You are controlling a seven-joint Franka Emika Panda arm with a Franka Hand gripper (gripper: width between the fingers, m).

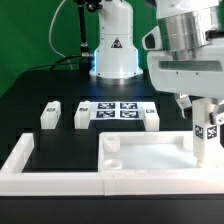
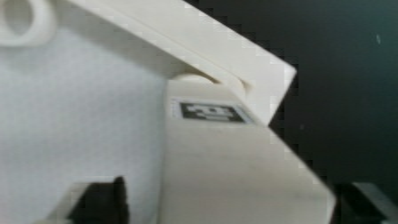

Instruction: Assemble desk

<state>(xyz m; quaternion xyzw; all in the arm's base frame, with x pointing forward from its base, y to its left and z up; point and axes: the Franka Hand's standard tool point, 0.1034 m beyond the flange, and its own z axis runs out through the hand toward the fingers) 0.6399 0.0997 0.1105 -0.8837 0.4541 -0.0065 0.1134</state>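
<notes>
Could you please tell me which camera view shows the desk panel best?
The exterior view: nearly the whole desk panel shows, rim included. The wrist view gives only a close-up patch of it near one corner.

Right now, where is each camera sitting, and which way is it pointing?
Exterior view: off the arm, across the table from the robot's base, looking slightly down at the desk panel, three loose legs and marker board; arm and hand show.
Wrist view: on the wrist, looking down between the hand's fingertips at a tagged leg by the panel's corner; only those fingertips show.
Shared: that leg, the panel, the hand.
</notes>
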